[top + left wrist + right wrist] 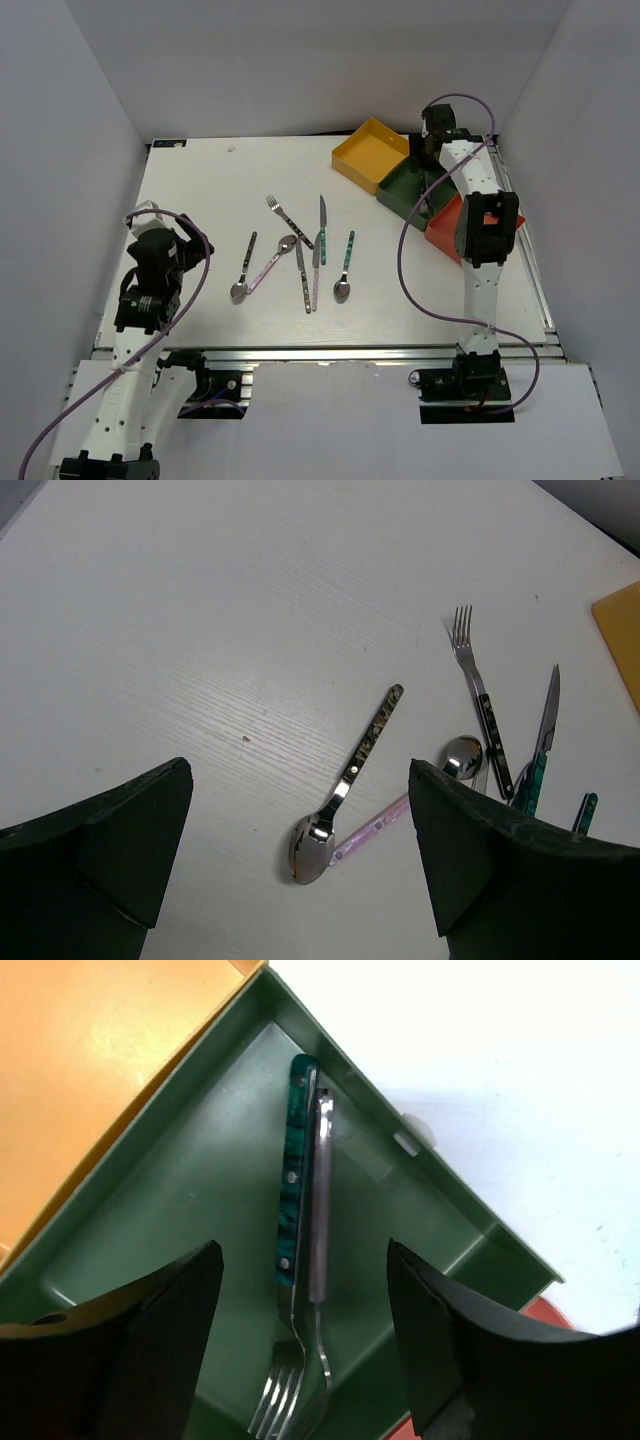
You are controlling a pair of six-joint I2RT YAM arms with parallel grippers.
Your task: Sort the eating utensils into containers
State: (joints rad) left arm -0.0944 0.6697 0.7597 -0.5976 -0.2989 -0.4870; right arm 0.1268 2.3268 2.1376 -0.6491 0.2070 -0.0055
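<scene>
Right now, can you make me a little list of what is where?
green tray: two forks, side by side
table: seven utensils, loose in the middle
yellow tray: next to the green tray
right jaws: open, over the green tray
left jaws: open, over the table

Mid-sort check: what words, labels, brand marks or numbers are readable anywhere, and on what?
None readable in any view.
The yellow tray, the green tray and the forks in it carry no lettering.
The patterned spoon shows only speckles on its handle, no letters.
</scene>
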